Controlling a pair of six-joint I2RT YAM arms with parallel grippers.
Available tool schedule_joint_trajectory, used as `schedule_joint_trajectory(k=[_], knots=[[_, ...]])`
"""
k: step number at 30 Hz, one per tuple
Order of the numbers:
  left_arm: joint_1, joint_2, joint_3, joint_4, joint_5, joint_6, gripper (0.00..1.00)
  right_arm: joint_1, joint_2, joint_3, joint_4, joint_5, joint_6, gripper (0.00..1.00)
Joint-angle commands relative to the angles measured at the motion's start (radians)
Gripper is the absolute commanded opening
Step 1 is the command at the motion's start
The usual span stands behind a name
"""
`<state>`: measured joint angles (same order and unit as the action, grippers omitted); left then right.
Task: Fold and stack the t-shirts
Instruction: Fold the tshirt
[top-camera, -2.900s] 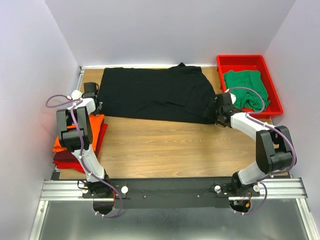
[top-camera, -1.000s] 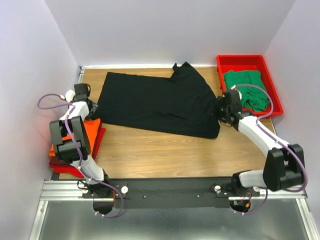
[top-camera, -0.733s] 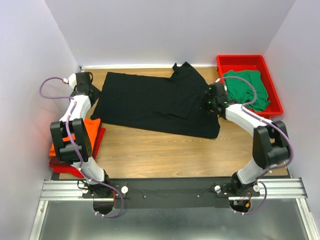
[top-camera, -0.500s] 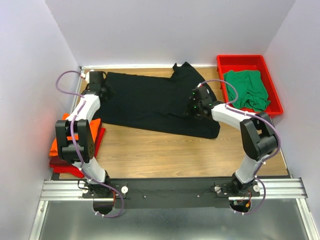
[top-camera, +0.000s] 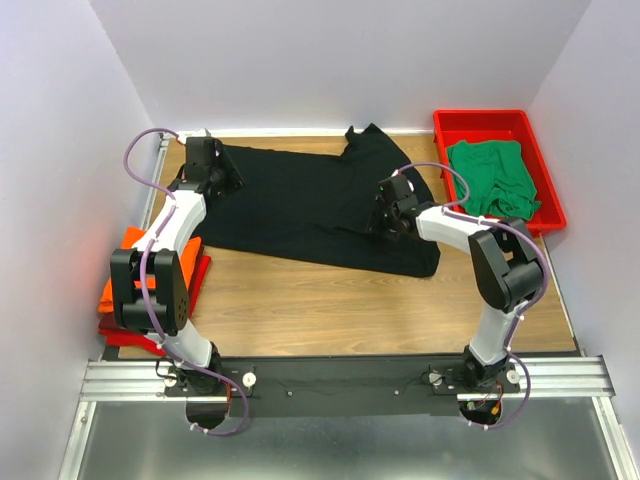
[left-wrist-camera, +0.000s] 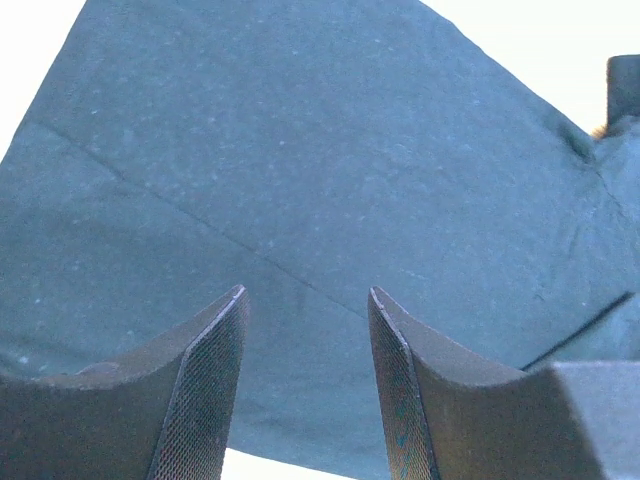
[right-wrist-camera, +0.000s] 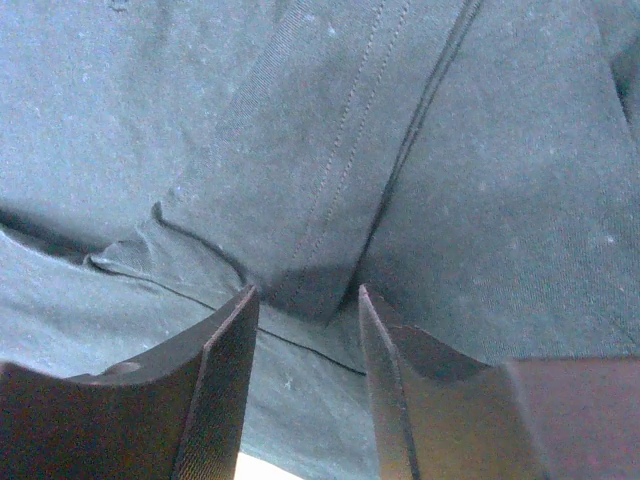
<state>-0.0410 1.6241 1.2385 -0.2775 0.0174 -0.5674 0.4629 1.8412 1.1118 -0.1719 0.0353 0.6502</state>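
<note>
Cloth covers much of the far half of the worktop (top-camera: 350, 310): the large black t-shirt (top-camera: 300, 205) lies spread there, its left edge near the far left corner and its right part bunched into overlapping folds, with one flap reaching the far edge.

The left pincer (top-camera: 222, 170) sits over the shirt's far left corner. In the left wrist view its fingers (left-wrist-camera: 215, 340) stand moderately apart with nothing between them, and smooth black fabric (left-wrist-camera: 330, 180) crossed by a straight seam lies beyond.

The right pincer (top-camera: 385, 212) is at the folded right part of the same shirt. In the right wrist view it (right-wrist-camera: 305, 292) is likewise parted and holds nothing; a stitched hem and a small pucker of black cloth (right-wrist-camera: 330, 130) show just past the tips. The left pincer is clear of the fabric; whether the right one touches it cannot be told.

The green t-shirt (top-camera: 490, 175) lies crumpled in the red tray (top-camera: 480, 120) at the far right. At the near left edge, the orange t-shirt (top-camera: 133, 242) rests on the dark red t-shirt (top-camera: 118, 335), both partly hidden by the left arm.
</note>
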Motion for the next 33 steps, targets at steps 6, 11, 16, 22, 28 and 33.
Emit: schedule_joint_trajectory(k=[6,11,16,22,28,33], knots=[[-0.002,-0.021,-0.022,0.037,0.069,0.023,0.58,0.000,0.064,0.075,0.025,-0.003,0.023,0.38],[-0.002,-0.027,-0.033,0.044,0.082,0.023,0.58,0.000,0.089,0.118,0.025,-0.009,0.020,0.16],[-0.003,-0.029,-0.033,0.047,0.093,0.023,0.57,0.000,0.131,0.193,0.025,-0.014,0.006,0.04],[-0.005,-0.020,-0.034,0.050,0.108,0.024,0.57,0.002,0.200,0.284,0.028,0.001,-0.017,0.01],[-0.008,-0.021,-0.036,0.051,0.110,0.029,0.57,0.002,0.272,0.399,0.029,0.008,-0.072,0.01],[-0.010,-0.015,-0.034,0.050,0.111,0.031,0.57,0.002,0.328,0.471,0.029,-0.012,-0.106,0.07]])
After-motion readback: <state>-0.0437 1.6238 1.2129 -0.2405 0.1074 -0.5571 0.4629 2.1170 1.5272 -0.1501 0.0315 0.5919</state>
